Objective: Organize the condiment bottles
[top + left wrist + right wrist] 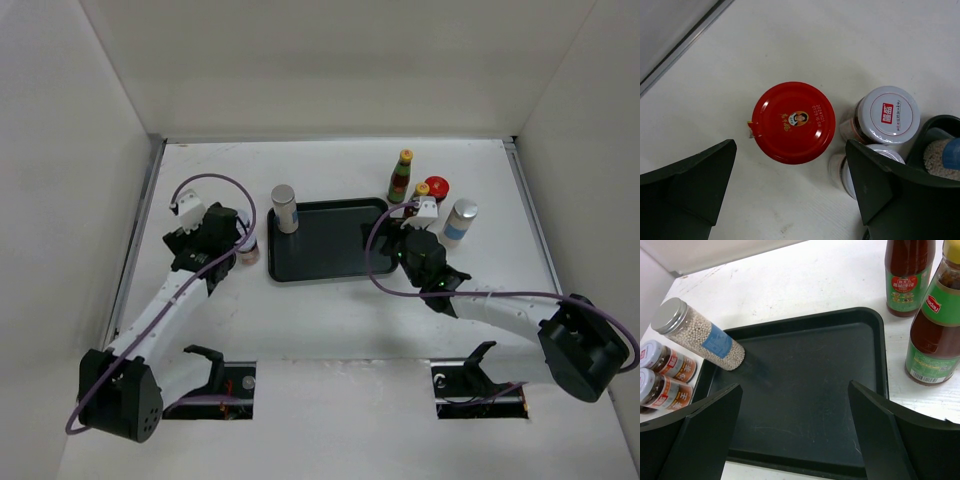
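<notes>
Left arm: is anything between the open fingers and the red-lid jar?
Nothing visible. The left gripper is open directly over the red-capped jar. The two white-lidded jars stand close beside it, not over it.

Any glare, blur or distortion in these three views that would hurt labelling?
Top external: even, soft light, faint shadows; label print too small to read. Left wrist: red lid sharp, its print legible. Right wrist: black tray shows a dull reflection under the silver-lidded jar, which looks tilted by wide-angle perspective.
</notes>
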Controlling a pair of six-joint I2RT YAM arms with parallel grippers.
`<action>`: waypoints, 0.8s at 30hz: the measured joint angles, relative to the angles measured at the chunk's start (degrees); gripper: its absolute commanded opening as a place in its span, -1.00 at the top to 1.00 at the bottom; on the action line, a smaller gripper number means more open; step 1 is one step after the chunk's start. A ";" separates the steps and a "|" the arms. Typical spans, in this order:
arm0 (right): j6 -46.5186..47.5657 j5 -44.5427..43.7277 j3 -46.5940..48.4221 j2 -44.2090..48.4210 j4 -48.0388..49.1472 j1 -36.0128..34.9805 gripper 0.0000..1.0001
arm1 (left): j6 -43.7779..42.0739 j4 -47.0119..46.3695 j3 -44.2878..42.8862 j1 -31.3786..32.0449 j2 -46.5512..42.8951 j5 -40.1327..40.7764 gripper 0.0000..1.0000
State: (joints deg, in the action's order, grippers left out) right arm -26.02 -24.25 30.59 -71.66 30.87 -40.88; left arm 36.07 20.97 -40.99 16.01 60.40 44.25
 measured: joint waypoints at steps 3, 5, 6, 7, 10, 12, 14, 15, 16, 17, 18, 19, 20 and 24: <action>-0.37 0.24 0.00 0.07 0.02 0.00 -0.89 | 0.37 -1.36 0.02 -0.52 1.90 -0.83 -0.76; -0.44 0.33 0.00 0.07 0.02 0.00 -0.89 | 0.81 -2.73 0.26 -1.09 2.82 -0.94 -0.71; -0.52 0.35 0.00 0.07 0.02 0.00 -0.89 | 1.07 -3.63 0.63 -1.38 3.13 -0.94 -0.70; -0.59 0.39 0.00 0.07 0.02 0.00 -0.89 | 1.36 -4.48 1.11 -1.57 3.41 -0.94 -0.69; -0.61 0.59 0.00 0.07 0.00 0.00 -0.91 | 1.92 -7.56 2.49 -2.27 5.01 -0.90 -0.64; -0.63 0.66 0.00 0.07 0.00 0.00 -0.91 | 2.19 -9.25 3.28 -2.71 6.75 -0.98 -0.45; -0.66 0.72 0.00 0.15 0.00 0.00 -0.92 | 2.36 -10.47 4.17 -2.95 7.91 -1.09 -0.18; -0.66 0.72 0.00 0.20 0.00 0.00 -0.92 | 2.45 -11.39 4.72 -3.08 8.02 -1.14 -0.04; -0.66 0.72 0.00 0.31 0.00 0.00 -0.92 | 2.25 -12.00 5.09 -3.13 7.82 -1.18 0.06; -0.66 0.72 0.00 0.37 0.02 0.02 -0.92 | 2.16 -12.46 5.51 -3.17 7.41 -1.25 0.14; -0.66 0.72 0.00 0.39 0.04 0.07 -0.92 | 2.10 -12.63 5.88 -3.21 6.86 -1.33 0.20; -0.66 0.72 0.00 0.39 0.02 0.13 -0.92 | 2.05 -12.70 6.40 -3.15 5.97 -1.46 0.23; -0.68 0.74 0.00 0.39 -0.02 0.22 -0.93 | 1.95 -12.50 6.93 -3.04 4.94 -1.53 0.25; -0.66 0.74 0.00 0.37 0.02 0.24 -0.93 | 0.50 -9.88 8.22 -0.96 -2.60 -0.52 0.26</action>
State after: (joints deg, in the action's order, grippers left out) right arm -26.68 -23.51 30.59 -71.29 30.89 -40.64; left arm 36.58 11.09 -32.77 15.05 57.80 43.72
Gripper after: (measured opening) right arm 0.963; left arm 0.654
